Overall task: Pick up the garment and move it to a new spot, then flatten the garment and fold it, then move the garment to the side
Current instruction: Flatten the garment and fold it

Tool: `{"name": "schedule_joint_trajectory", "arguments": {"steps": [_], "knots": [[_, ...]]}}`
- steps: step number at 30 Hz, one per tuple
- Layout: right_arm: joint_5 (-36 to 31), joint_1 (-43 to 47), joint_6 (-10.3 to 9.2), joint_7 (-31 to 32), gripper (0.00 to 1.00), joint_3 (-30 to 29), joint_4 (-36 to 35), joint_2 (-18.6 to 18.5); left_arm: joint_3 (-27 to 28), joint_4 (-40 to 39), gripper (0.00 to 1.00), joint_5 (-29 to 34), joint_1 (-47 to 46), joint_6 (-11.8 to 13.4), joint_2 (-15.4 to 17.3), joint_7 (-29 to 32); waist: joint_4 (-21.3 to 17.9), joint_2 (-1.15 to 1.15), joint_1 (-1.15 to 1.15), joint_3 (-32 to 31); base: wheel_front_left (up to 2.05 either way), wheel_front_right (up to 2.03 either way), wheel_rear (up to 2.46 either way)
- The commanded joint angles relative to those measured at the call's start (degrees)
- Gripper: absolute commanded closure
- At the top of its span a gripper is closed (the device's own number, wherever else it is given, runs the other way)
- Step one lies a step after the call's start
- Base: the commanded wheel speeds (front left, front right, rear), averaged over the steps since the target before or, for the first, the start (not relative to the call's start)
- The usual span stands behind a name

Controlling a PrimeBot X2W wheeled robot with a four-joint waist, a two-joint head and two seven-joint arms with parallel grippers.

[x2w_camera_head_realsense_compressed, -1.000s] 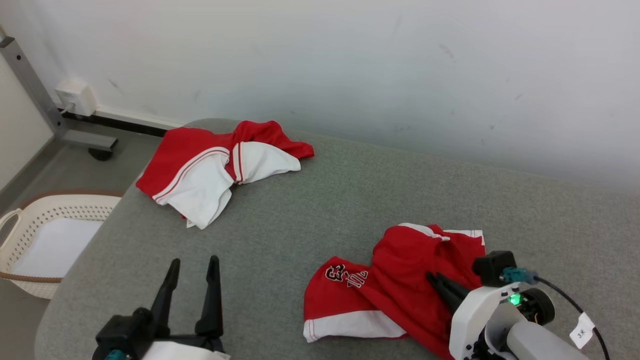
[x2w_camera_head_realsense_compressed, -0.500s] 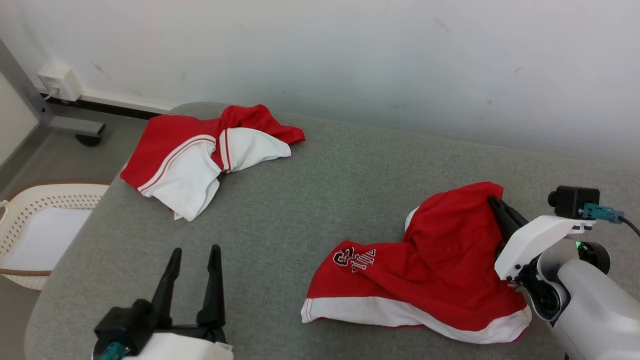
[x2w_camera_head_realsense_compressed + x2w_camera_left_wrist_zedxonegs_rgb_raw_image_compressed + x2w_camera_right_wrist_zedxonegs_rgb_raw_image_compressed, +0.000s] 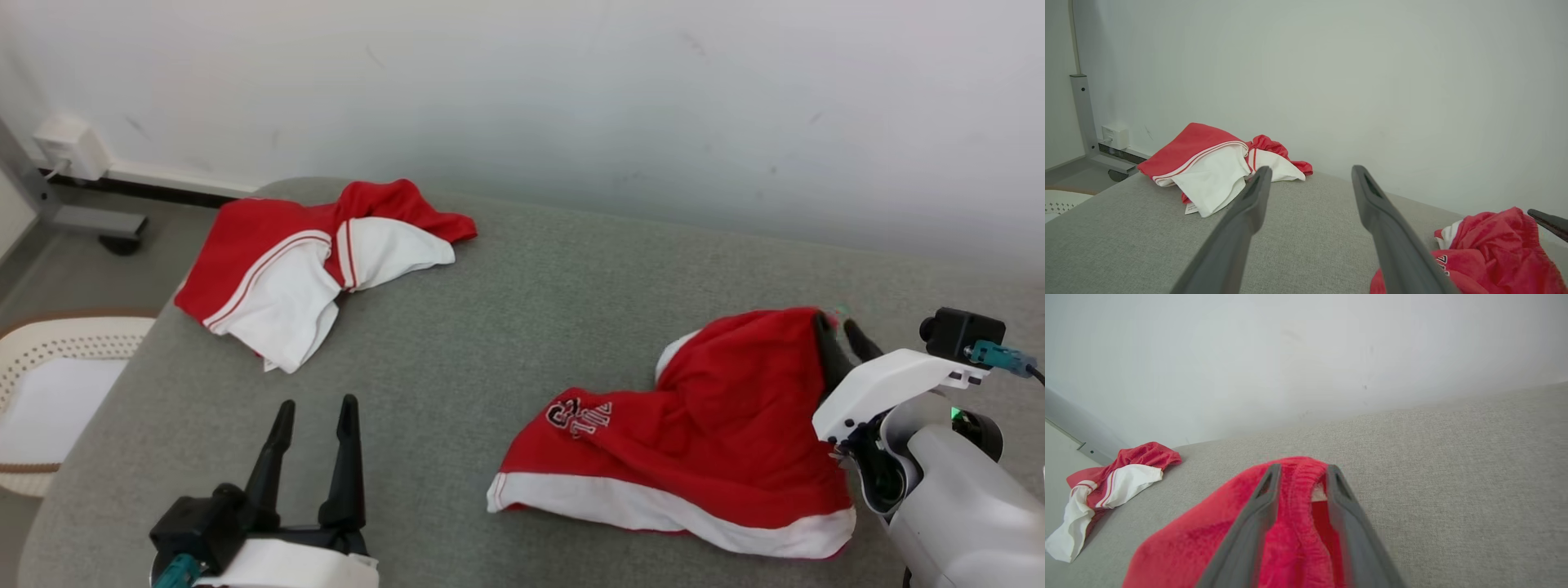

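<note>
Left gripper (image 3: 1310, 169) hovered, fingers spread wide, over the grey table (image 3: 1126, 245); red-and-white clothes (image 3: 1208, 163) lay crumpled ahead by the wall, red garment (image 3: 1494, 241) bunched lower right.

Grey padded table (image 3: 506, 327), red-and-white garment (image 3: 702, 433) heaped near right, another red-and-white piece (image 3: 277, 261) crumpled far left.

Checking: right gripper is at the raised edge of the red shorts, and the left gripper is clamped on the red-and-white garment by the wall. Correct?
Wrong about the left. The left gripper is open and empty, apart from the red-and-white garment; the head view shows it. The right gripper is at the raised edge of the red shorts, as said.
</note>
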Motion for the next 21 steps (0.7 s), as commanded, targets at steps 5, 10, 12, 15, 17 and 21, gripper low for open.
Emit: {"name": "schedule_joint_trajectory", "arguments": {"steps": [5, 10, 12, 15, 17, 21], "knots": [[-0.79, 1.34, -0.13, -2.27, 0.00, 1.53, -3.83, -1.79, 0.64, 0.48, 0.00, 1.25, 0.97, -0.46, 0.19, -0.01, -2.46, 0.00, 0.00, -1.81, 0.00, 0.00, 0.00], [-3.05, 3.85, -0.13, -4.04, 0.00, 3.98, -12.28, -5.33, 2.36, 0.41, 0.00, 2.23, 1.39, -0.44, 0.20, -0.01, -5.64, 0.00, 0.00, -2.87, 0.00, 0.00, 0.00], [-5.17, 5.34, -0.13, -4.41, 0.00, 4.51, -16.80, -7.64, 2.99, 0.26, 0.00, 2.63, 1.35, -0.38, 0.20, 0.00, -6.87, 0.00, 0.00, -3.21, 0.00, 0.00, 0.00], [-10.76, 8.64, -0.13, -4.47, 0.00, 1.47, -24.89, -11.78, 3.78, -0.48, 0.00, 2.93, 1.78, -0.25, 0.21, 0.00, -8.65, 0.00, 0.00, -3.56, 0.00, 0.00, 0.00], [-16.23, 12.57, -0.13, -4.44, 0.00, -3.23, -30.10, -13.42, 3.67, -0.94, 0.00, 2.20, 2.01, -0.58, 0.18, 0.00, -9.77, 0.00, 0.00, -3.65, 0.00, 0.00, 0.00], [-25.12, 23.26, -0.12, -4.46, 0.00, -14.45, -41.30, -12.44, 3.61, -1.13, 0.00, 2.41, 2.43, -1.05, 0.22, -0.01, -11.21, 0.00, 0.00, -3.66, 0.00, 0.00, 0.00]]}}
